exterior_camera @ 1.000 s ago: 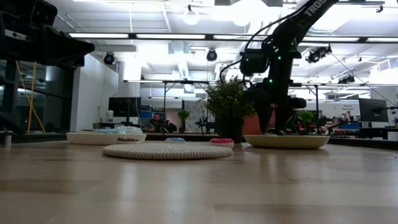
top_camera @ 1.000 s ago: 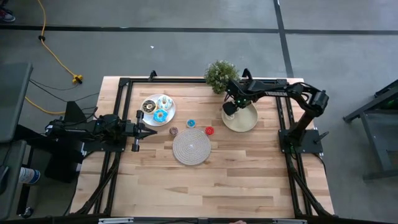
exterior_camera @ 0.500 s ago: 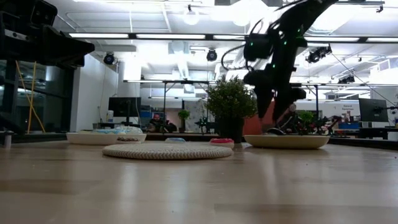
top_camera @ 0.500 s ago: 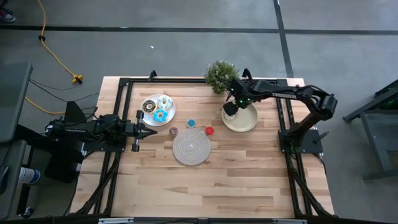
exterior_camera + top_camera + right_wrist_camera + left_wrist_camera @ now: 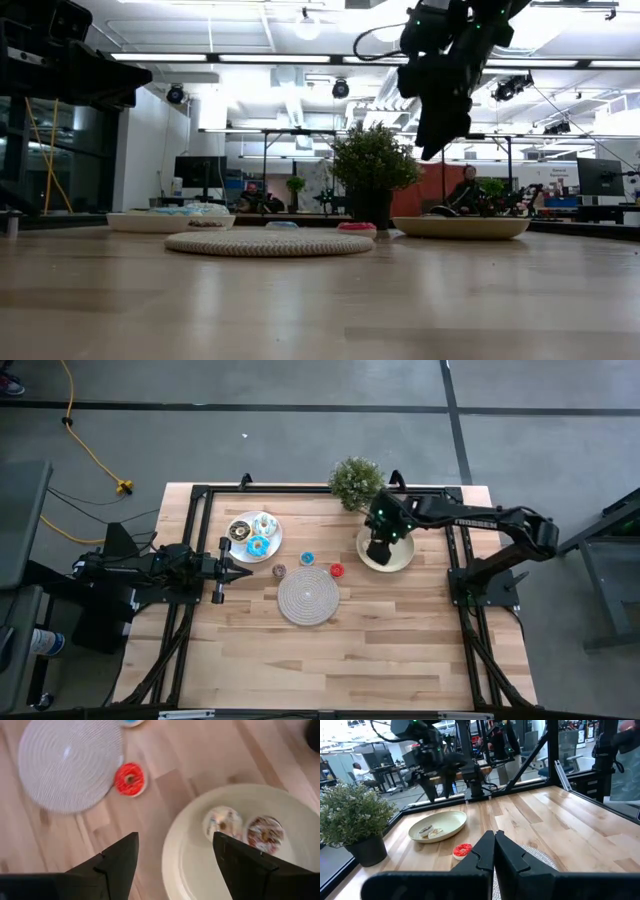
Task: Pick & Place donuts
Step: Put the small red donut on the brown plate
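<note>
We hold our right gripper point(image 5: 172, 865) spread and empty above the cream round plate point(image 5: 190, 865), clear of its two iced donuts point(image 5: 222, 822).

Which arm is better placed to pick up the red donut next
Right, probably. The right gripper hangs open above the cream plate, close to the red donut. The left gripper is shut and farther away.

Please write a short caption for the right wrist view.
Open right claw above cream plate holding two donuts, red donut beside woven mat.
</note>
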Tool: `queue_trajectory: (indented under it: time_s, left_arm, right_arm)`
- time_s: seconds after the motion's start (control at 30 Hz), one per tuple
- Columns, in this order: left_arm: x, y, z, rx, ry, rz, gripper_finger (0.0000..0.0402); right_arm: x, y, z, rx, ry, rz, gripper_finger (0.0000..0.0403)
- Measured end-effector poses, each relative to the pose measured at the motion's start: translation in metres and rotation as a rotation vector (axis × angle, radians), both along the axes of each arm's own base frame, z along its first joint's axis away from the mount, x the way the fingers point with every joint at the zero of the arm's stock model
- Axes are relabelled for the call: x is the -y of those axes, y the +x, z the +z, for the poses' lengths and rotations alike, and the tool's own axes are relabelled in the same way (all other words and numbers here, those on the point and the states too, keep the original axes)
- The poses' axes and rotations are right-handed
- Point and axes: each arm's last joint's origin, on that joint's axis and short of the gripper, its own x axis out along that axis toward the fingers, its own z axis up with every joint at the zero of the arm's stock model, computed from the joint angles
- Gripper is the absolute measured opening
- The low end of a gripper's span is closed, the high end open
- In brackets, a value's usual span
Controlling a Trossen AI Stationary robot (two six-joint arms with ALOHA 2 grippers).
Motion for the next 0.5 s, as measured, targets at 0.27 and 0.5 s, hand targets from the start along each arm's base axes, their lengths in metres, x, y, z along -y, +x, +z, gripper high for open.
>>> queue_trajectory:
  time_s: [0.27, 0.5]
  left_arm:
    - [0.000, 0.000, 0.000, 0.000, 0.000, 0.000, 0.0000]
    - [0.000, 0.000, 0.000, 0.000, 0.000, 0.000, 0.0000]
  right_arm:
    - [-0.030, 0.012, 0.001, 0.022, -0.122, 0.294, 0.0248]
    - [-0.055, 0.024, -0.003, 0.009, -0.284, 0.466, 0.0248]
